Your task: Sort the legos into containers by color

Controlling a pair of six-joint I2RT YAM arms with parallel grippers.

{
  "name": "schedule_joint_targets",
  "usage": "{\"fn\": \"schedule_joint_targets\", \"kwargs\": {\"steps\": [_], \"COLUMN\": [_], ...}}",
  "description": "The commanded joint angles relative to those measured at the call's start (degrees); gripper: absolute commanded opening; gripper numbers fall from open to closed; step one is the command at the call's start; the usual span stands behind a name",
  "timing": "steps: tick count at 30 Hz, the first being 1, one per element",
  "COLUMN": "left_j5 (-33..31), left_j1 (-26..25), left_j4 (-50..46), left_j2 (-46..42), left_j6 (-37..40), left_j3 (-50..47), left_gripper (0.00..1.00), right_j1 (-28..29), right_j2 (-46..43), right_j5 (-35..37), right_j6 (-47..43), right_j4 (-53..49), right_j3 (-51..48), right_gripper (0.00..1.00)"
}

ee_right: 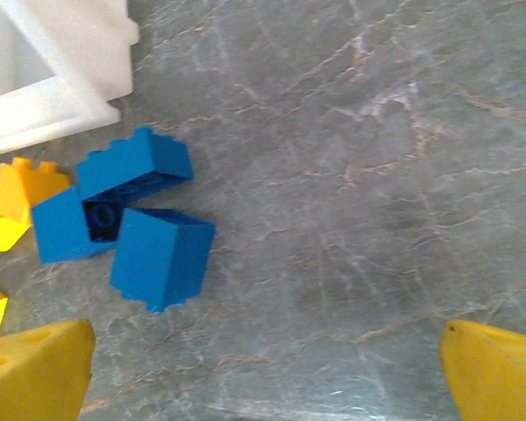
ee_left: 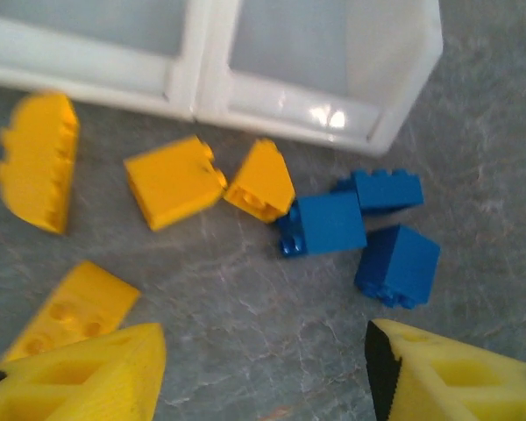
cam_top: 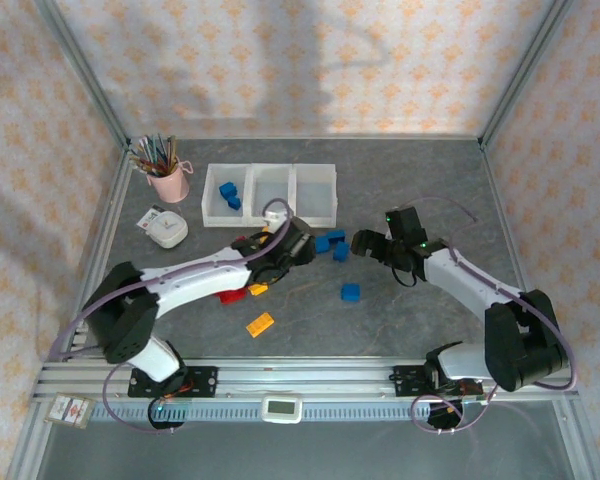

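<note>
The containers (cam_top: pixel 270 195) are three joined white bins at the back of the table; the left bin holds two blue legos (cam_top: pixel 228 192). My left gripper (cam_top: pixel 302 243) hovers open in front of them, nothing between its yellow fingers (ee_left: pixel 79 377). Ahead of it lie several yellow legos (ee_left: pixel 174 180) and three blue legos (ee_left: pixel 324 224) beside the bins' rim (ee_left: pixel 202 88). My right gripper (cam_top: pixel 365 243) stands wide open just right of the same blue cluster (ee_right: pixel 162 254), over bare table. Another blue lego (cam_top: pixel 351 292), a yellow-orange one (cam_top: pixel 260 324) and a red one (cam_top: pixel 232 295) lie nearer.
A pink cup of pencils (cam_top: pixel 168 180) and a small white device (cam_top: pixel 164 228) sit at the back left. The two grippers face each other closely across the blue cluster. A bin corner (ee_right: pixel 53 88) juts in close to the right gripper.
</note>
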Motion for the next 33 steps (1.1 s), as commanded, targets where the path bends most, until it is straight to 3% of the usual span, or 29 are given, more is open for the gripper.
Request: {"fn": "schedule_joint_targets", "kwargs": {"steps": [1, 16, 33], "left_j5": [-0.1, -5.9, -5.7], "left_j1": [-0.9, -0.6, 1.2], "left_j4": [1.7, -5.5, -6.4], "left_j2": [6.3, 24.8, 30.9], "left_j6": [-4.8, -9.0, -8.1], "left_j3": [5.1, 21.4, 24.7], "left_gripper": [0.66, 0.73, 0.67], "right_j1": [-1.2, -4.3, -5.0], "right_j2": [-1.7, 1.3, 1.2], "right_j5": [-1.5, -5.4, -5.9], "right_j6": [-1.5, -3.1, -3.3], "right_j4": [0.2, 2.1, 2.3], "right_j3": [-1.0, -0.1, -0.2], "right_gripper": [1.00, 1.00, 1.00]}}
